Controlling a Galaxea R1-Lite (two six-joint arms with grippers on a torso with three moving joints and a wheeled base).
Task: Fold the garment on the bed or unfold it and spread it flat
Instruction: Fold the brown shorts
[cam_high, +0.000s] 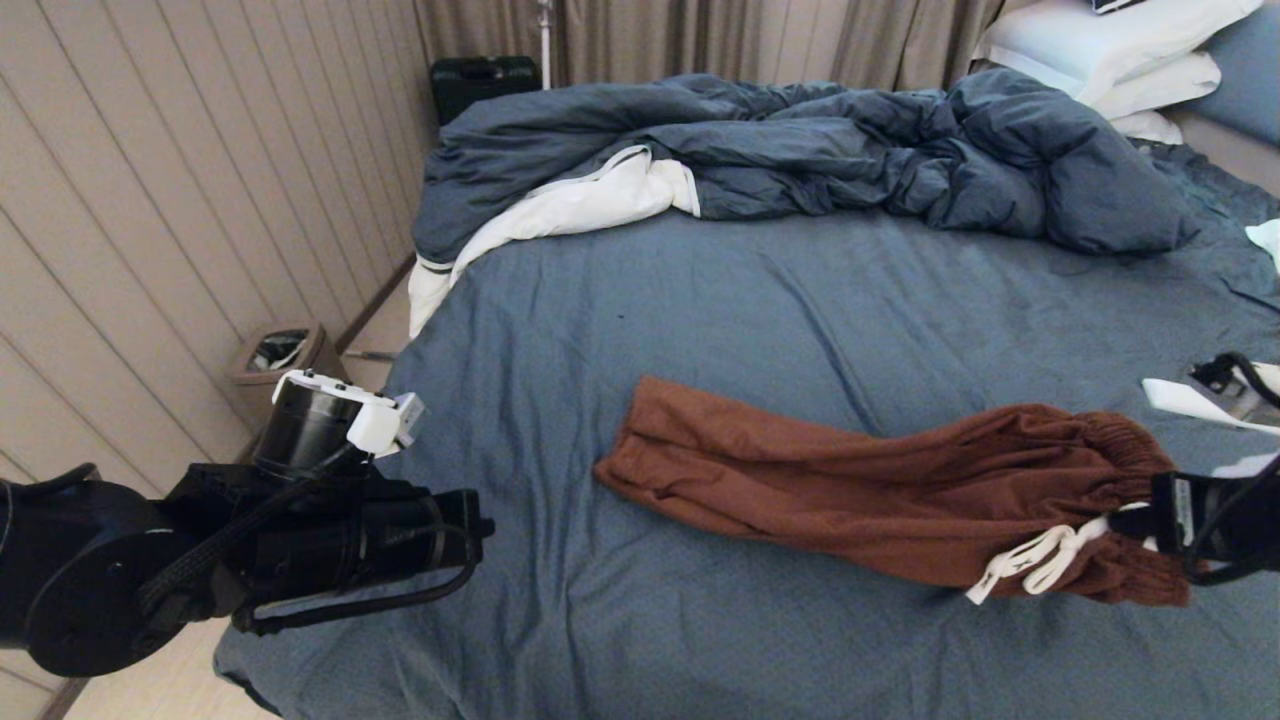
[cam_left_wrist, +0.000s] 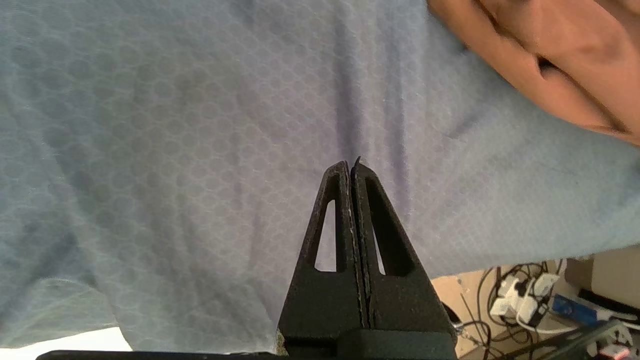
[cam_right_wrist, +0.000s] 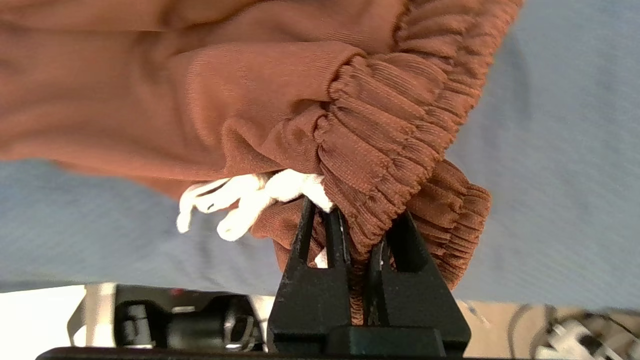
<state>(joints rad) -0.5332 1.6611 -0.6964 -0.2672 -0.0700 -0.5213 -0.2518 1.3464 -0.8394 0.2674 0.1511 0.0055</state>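
The rust-brown shorts (cam_high: 880, 490) lie bunched lengthwise on the slate-blue sheet of the bed (cam_high: 750, 310), hems toward the left, gathered waistband (cam_right_wrist: 395, 130) at the right. The white drawstring (cam_high: 1030, 562) dangles from the waistband. My right gripper (cam_right_wrist: 357, 227) is shut on the waistband, lifting that end slightly; it shows at the right edge of the head view (cam_high: 1165, 520). My left gripper (cam_left_wrist: 350, 167) is shut on nothing, above bare sheet near the bed's left front corner, well left of the hems (cam_left_wrist: 550, 65).
A rumpled dark-blue duvet (cam_high: 800, 150) with white lining lies across the far part of the bed, white pillows (cam_high: 1110, 50) at the far right. A small bin (cam_high: 280, 355) stands on the floor by the panelled wall. Cables and plugs (cam_left_wrist: 525, 300) lie on the floor.
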